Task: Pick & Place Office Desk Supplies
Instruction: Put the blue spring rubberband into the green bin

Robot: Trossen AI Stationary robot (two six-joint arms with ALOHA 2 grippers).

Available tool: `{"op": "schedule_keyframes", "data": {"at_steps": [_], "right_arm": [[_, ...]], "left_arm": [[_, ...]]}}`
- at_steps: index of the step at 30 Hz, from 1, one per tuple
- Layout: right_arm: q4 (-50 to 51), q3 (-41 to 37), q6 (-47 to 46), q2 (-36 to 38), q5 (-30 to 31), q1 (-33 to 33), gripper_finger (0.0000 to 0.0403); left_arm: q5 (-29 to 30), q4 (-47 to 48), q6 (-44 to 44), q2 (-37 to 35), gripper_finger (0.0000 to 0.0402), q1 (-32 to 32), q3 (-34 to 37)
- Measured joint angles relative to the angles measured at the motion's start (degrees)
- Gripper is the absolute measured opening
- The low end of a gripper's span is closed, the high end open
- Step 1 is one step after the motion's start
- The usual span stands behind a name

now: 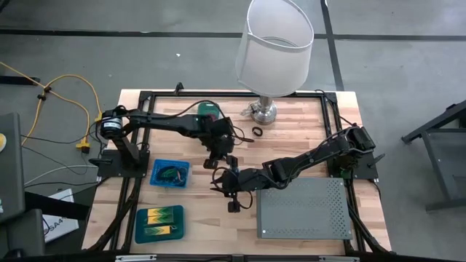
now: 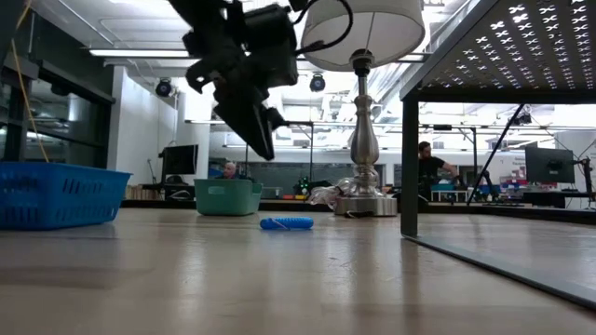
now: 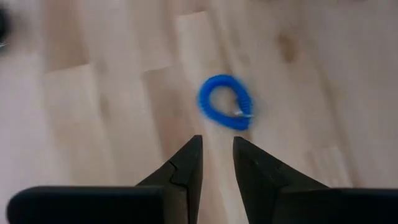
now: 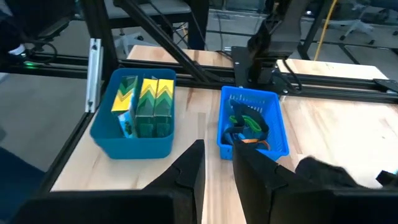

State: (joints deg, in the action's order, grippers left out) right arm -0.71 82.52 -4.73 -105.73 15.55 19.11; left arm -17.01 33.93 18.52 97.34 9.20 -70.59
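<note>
A blue coiled loop (image 3: 225, 101) lies flat on the wooden table (image 1: 196, 218), and the low view shows the same loop (image 2: 286, 223). My left gripper (image 3: 217, 149) hangs over the table's middle (image 1: 218, 161), tilted down, just short of the loop, narrowly open and empty. My right gripper (image 4: 217, 152) hovers nearer the front (image 1: 224, 185), pointing toward the table's left, also narrowly open and empty. A blue basket (image 4: 252, 124) holds several loops. A blue tub (image 4: 140, 115) holds yellow-and-green blocks. A black ring (image 1: 257, 132) lies by the lamp base.
A white-shaded lamp (image 1: 273, 51) stands on its chrome base (image 1: 262, 113) at the far middle. A grey perforated stand (image 1: 302, 207) fills the near right. A green container (image 1: 208, 109) sits at the far edge. Bare wood lies between basket and stand.
</note>
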Motion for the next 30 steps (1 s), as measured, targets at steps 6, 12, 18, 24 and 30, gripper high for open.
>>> {"op": "schedule_keyframes", "data": {"at_steps": [6,12,18,24,30], "right_arm": [[0.04,0.00,-0.02,0.00,-2.49,0.02,0.0069],[0.02,0.00,0.00,0.00,-2.49,0.00,0.0069],[0.02,0.00,-0.02,0.00,-2.49,0.02,0.0069],[0.02,0.00,0.00,0.00,-2.48,0.02,0.0069],[0.02,0.00,0.00,0.00,-2.47,0.00,0.0069]], "left_arm": [[-6.61,-8.27,1.41,0.00,0.0084,1.92,6.11],[-13.88,-17.00,6.60,0.00,0.0084,2.40,11.10],[-16.11,-24.77,7.24,0.00,0.0084,2.30,14.65],[-11.91,-30.45,7.72,0.02,0.0084,0.30,18.06],[-7.74,-31.65,7.77,0.04,0.0084,-2.14,19.44]]}}
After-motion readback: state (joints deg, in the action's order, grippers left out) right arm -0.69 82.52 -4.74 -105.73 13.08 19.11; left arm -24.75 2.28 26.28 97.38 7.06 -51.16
